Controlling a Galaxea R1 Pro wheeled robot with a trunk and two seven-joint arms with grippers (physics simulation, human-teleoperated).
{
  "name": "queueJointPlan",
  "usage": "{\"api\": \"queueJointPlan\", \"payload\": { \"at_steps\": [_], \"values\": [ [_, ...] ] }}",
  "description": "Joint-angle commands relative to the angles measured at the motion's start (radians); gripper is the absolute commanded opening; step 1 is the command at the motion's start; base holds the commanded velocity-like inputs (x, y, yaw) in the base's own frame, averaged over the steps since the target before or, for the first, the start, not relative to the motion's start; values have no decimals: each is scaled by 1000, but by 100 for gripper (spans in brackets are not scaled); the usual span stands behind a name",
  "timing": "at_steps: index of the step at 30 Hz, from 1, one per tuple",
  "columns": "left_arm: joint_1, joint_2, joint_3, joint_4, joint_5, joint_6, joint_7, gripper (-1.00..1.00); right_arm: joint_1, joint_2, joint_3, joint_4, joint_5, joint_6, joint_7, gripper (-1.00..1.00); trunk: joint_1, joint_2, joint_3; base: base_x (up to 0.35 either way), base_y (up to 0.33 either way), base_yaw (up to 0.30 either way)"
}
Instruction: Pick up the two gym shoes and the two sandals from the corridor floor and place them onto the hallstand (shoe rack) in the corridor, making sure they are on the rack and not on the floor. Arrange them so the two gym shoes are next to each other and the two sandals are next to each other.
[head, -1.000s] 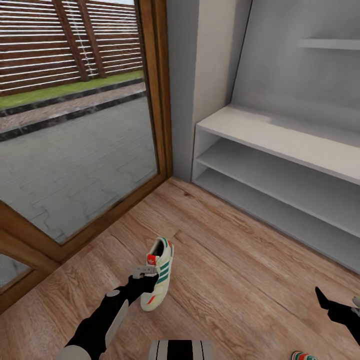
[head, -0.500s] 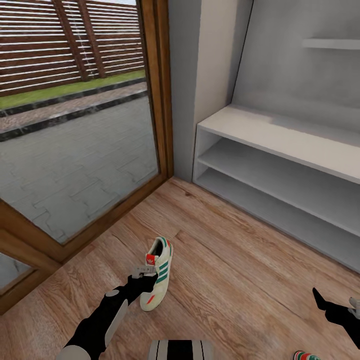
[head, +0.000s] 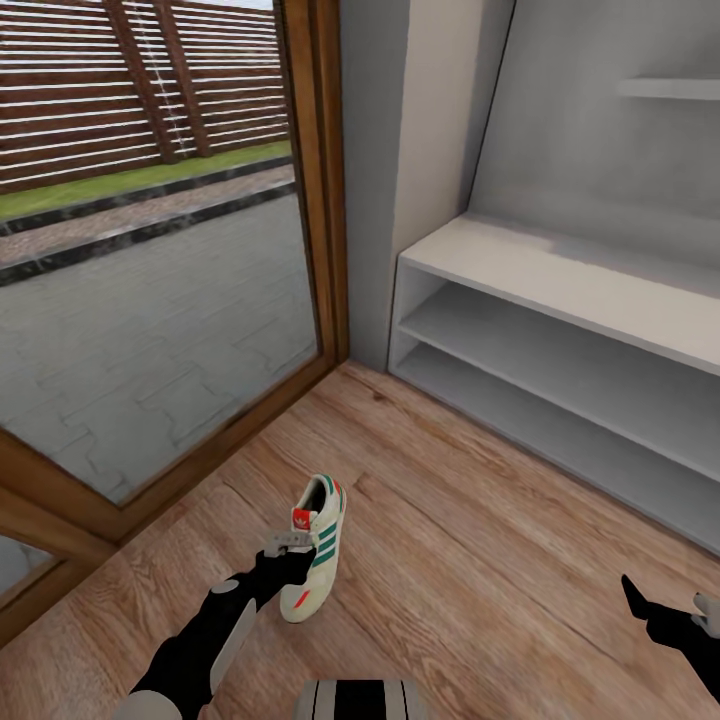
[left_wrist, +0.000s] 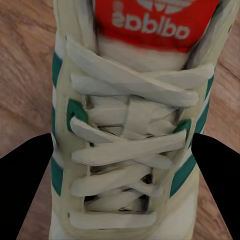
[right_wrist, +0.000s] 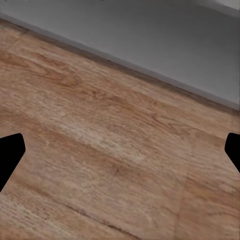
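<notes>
Your left gripper (head: 285, 562) sits in the lower left of the head view, its black arm rising from the bottom edge, and it is closed around a gym shoe (head: 317, 547) on the wood-grain corridor floor (head: 470, 560). The sneaker lies just left of the frame's centre line and low down, white with green side stripes, its red tongue patch towards the top of the picture. In the left wrist view that sneaker (left_wrist: 131, 130) runs straight down the middle, cream laces crossed over the upper and the red tongue patch at the top edge, and your two black fingers (left_wrist: 27, 185) press against its flanks at the lower left and lower right, so the jaws are only as wide as the shoe. Whether the sole is off the planks I cannot tell. Your right gripper (head: 668, 618) pokes in at the lower right edge of the head view with nothing between its fingers; in the right wrist view the fingertips (right_wrist: 10, 150) stand far apart at the two side edges over bare floor (right_wrist: 110, 150). The hallstand (head: 560, 280), grey-white with a flat top and two open shelves, fills the right half of the head view, well apart from the sneaker. A wood-framed glass door (head: 150, 260) takes the upper left.
</notes>
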Motion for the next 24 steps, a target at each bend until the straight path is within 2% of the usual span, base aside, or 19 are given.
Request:
{"api": "queueJointPlan", "payload": {
  "at_steps": [1,12,18,24],
  "values": [
    [0,0,0,0,0,0,0,-100,0,0,0,0,0,0,0,100,0,0,0,70,15,0],
    [0,-3,1,7,-4,0,1,-100,0,0,5,0,0,0,0,100,0,0,0,36,5,0],
    [0,-4,0,10,-4,-1,4,-100,0,0,6,0,0,0,-1,100,0,0,0,200,1,-2],
    [0,-7,-1,11,-6,-2,6,-100,0,0,7,1,0,0,-1,100,0,0,2,119,0,-114]
  ]
}}
